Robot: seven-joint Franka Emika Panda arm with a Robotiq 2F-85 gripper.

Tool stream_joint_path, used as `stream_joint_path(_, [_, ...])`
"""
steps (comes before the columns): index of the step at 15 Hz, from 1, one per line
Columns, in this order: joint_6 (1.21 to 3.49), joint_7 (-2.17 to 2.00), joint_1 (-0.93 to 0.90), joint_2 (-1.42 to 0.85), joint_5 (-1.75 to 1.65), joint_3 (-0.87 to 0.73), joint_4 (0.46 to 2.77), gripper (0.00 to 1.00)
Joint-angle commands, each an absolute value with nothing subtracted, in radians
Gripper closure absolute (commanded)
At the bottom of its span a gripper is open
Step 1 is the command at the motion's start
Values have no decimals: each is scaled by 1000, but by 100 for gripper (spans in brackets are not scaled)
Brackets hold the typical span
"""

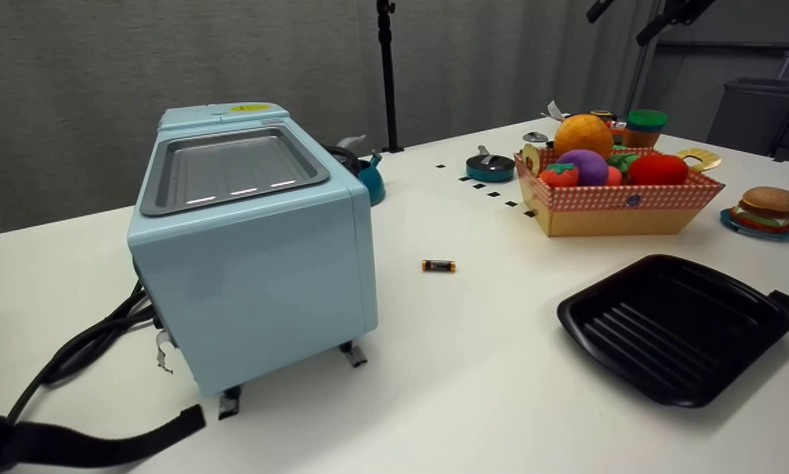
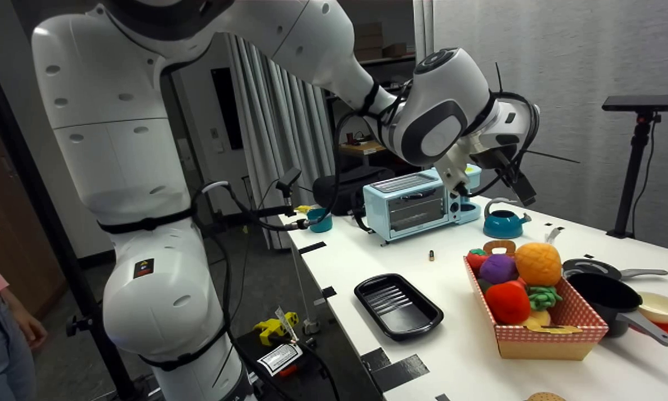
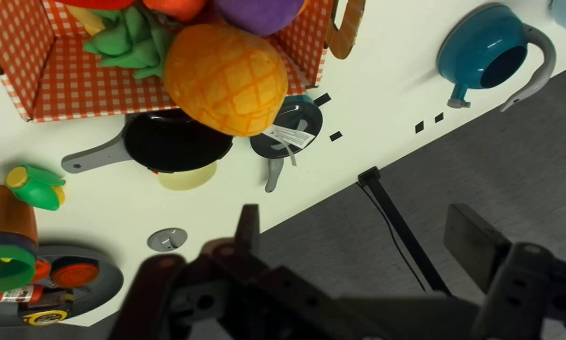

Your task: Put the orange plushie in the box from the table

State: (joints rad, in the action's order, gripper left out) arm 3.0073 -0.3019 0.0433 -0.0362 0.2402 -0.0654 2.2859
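White table [image 2: 450,284] below, the arm [image 2: 311,44] arches, hand [image 3: 356,231] spread

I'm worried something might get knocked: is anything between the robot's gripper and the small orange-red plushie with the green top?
Nothing visible covers the green-topped plushie from above. Near it in the box, though, the purple plushie and taller pineapple plushie might block a sideways approach by the open gripper.

Table [image 1: 460,368] bright, shadows soft; glare streaks on oven tray [image 1: 236,164]. Wrist view: gripper [image 3: 360,233] dark, blurry, probably out of focus.
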Motion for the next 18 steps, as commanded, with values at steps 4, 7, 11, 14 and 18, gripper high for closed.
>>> stream_joint_path(4, [3007, -219, 16, 62, 356, -7, 2341, 0])
stream_joint_path(7, [2998, -206, 6, 96, 378, 4, 2365, 0])
stream_joint_path(11, [3006, -254, 9, 65, 329, 1, 2341, 0])
stream_joint_path(14, [3006, -253, 9, 67, 329, 1, 2344, 0])
stream_joint_path(18, [3006, -253, 9, 67, 329, 1, 2346, 0])
